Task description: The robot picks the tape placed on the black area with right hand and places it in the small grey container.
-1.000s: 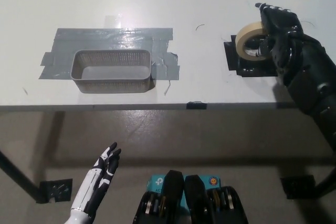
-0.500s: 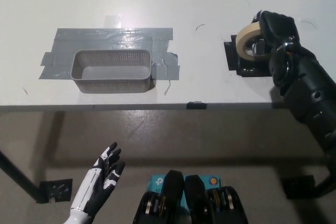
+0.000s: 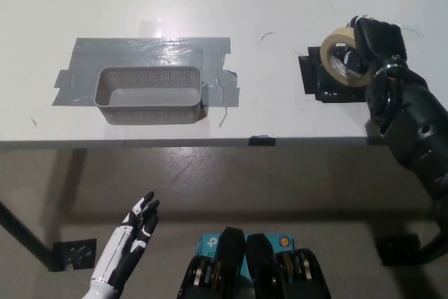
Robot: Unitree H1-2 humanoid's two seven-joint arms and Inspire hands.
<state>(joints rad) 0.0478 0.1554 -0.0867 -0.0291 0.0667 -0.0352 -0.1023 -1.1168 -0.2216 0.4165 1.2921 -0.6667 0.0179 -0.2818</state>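
Black area (image 3: 323, 82): tape (image 3: 337, 57) now tilted higher.

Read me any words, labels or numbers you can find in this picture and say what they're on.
No text can be read here.
The teal object on the floor near the bottom edge carries some print and a round mark, too small and blurred to read.
The tape roll, held in the right hand, and the grey container show no lettering.

Right robot hand (image 3: 374, 43) hides tape (image 3: 334, 57) far side, black area (image 3: 316, 82) partly.
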